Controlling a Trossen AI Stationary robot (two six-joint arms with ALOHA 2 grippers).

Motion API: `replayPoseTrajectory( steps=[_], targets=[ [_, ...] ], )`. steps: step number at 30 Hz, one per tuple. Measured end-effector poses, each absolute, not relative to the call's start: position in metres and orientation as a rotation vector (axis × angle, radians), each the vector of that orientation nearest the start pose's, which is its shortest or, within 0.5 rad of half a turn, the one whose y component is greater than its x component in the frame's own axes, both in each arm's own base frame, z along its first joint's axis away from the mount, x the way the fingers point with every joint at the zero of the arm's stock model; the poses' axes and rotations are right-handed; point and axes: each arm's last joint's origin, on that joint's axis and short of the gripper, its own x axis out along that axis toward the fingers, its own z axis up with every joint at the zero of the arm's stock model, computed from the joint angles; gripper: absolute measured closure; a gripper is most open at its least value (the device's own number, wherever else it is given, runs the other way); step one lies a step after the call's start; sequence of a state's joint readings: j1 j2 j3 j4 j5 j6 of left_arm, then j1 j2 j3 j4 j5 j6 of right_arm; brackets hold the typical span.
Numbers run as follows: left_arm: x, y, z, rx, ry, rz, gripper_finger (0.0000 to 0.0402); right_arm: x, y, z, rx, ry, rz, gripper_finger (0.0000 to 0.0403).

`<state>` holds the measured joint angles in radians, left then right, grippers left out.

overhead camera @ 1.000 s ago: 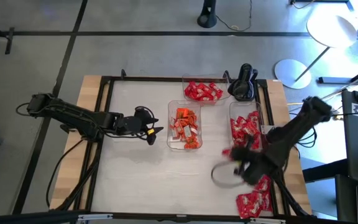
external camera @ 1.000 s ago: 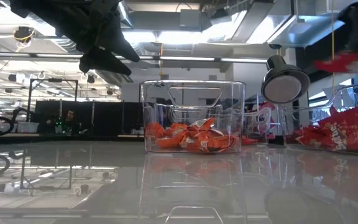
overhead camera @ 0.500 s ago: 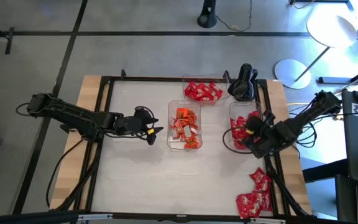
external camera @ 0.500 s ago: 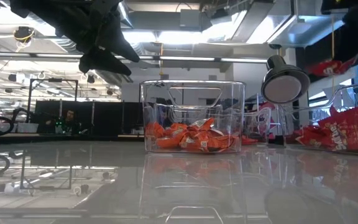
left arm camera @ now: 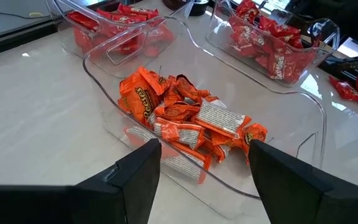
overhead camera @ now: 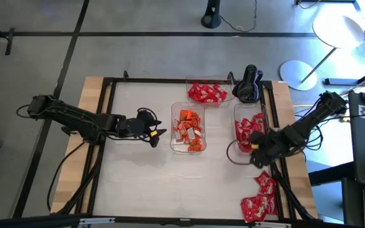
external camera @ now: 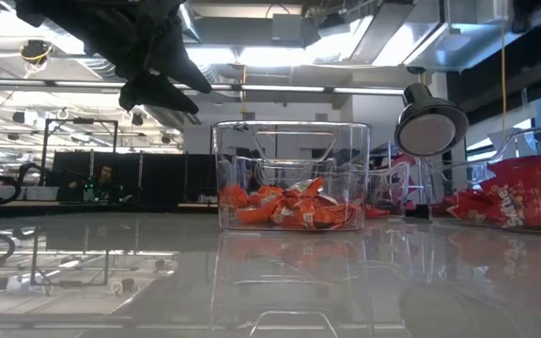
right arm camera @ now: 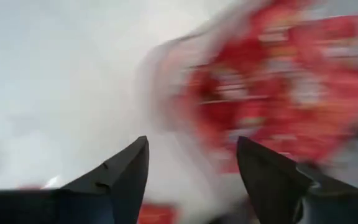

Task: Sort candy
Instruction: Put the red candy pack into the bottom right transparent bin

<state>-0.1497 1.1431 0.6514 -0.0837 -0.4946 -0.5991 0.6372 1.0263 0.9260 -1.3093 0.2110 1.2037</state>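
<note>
Right gripper (overhead camera: 256, 154) fingers spread and empty above near end of right tray (overhead camera: 239, 152), red candy (overhead camera: 248, 128) just beyond it

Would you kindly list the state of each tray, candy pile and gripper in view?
Left gripper: open, empty, beside the middle tray.
Right gripper: open, empty, by the right tray.
Middle tray: holds orange candy.
Far tray: holds red candy.
Right tray: holds red candy.
Loose candy: lying on the table.
</note>
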Motion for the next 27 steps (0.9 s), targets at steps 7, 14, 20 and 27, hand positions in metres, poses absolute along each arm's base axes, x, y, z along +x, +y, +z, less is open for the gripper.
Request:
replayPoseTrajectory(
  steps=[7,14,20,27],
  targets=[
    [0.232,-0.021,0.23,-0.395,0.43,0.485,0.0169,0.132,0.124,0.271,0.578,1.236,-0.141,0.0166],
    [0.232,-0.021,0.23,-0.39,0.433,0.485,0.0169,0.13,0.166,0.261,0.549,1.258,0.026,0.0186],
    [0.232,-0.021,0.229,-0.388,0.438,0.486,0.0169,0.121,0.197,0.231,0.367,1.404,0.064,0.0198],
    [0.232,-0.021,0.229,-0.388,0.438,0.486,0.0169,0.108,0.213,0.198,0.08,1.608,0.126,0.0207]
  ],
)
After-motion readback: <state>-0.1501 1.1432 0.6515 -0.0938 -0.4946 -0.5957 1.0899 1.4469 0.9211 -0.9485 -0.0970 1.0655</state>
